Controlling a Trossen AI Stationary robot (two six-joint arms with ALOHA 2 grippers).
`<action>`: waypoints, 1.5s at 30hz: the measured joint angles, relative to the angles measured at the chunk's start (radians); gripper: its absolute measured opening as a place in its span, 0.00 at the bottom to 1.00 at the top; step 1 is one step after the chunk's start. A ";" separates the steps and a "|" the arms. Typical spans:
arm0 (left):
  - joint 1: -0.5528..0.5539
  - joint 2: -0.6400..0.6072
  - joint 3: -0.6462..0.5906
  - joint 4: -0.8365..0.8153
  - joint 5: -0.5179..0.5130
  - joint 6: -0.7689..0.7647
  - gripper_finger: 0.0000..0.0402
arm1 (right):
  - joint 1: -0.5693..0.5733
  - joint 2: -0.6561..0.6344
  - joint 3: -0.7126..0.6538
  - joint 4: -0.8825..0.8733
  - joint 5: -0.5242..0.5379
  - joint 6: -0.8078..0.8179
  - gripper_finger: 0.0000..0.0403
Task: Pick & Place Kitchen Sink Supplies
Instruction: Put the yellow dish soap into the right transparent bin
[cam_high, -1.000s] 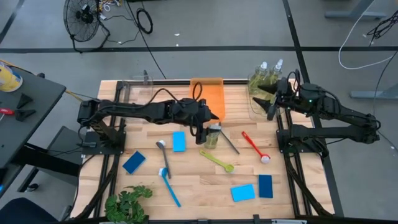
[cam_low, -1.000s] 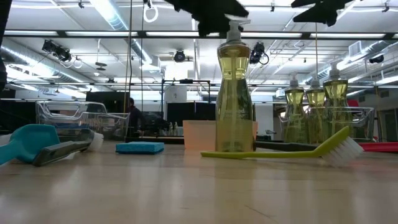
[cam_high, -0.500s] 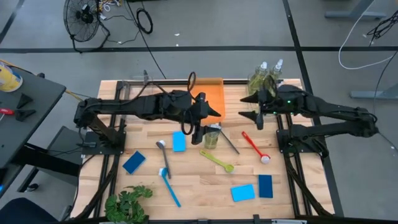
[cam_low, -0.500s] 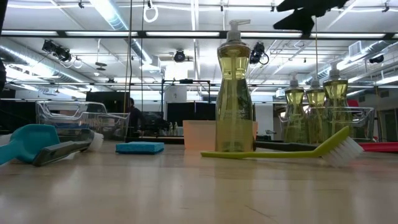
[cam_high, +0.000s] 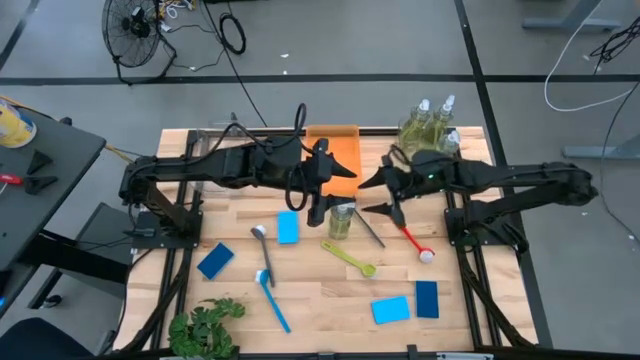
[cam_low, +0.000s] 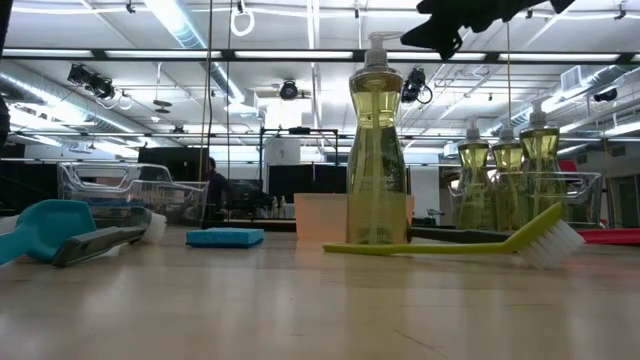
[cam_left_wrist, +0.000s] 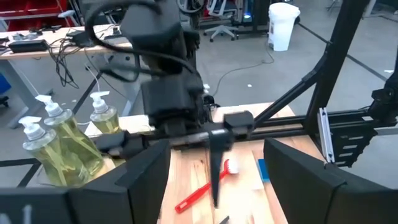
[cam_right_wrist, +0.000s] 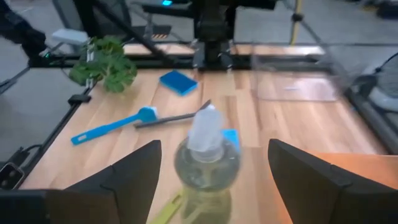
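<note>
1. Since a second ago the right gripper has swung away from the bin of bottles at the table's back right and now hangs just beside the lone pump bottle, on its right-hand side in the high view; its fingers are spread wide, and in the right wrist view the bottle sits between them, not touched.
2. Over the same second the left gripper has risen higher over the pump bottle; it still hovers above the bottle, near the orange tray. Its fingers stand apart and hold nothing.
3. Unmoved through this, the pump bottle stands upright near the middle of the table, full of yellow-green liquid, as the low view shows.
4. Close around it lie the black brush, the yellow-green brush and a light-blue sponge, all where they were.
5. Farther out, the red brush lies just below the right gripper in the high view.
6. Other pump bottles stand together in the clear bin at the back right.
7. Near the front edge, two blue sponges lie side by side, and the plant sits at the front left corner.
</note>
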 joint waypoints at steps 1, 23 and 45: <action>0.000 0.000 0.000 -0.001 0.000 0.000 0.66 | 0.006 0.016 0.000 0.007 -0.001 0.003 0.73; 0.001 0.001 0.000 0.002 -0.045 0.000 0.66 | 0.027 0.246 0.000 0.219 0.002 0.006 0.73; 0.002 0.001 0.000 -0.008 -0.064 0.001 0.66 | 0.028 0.256 0.002 0.232 0.044 0.004 0.28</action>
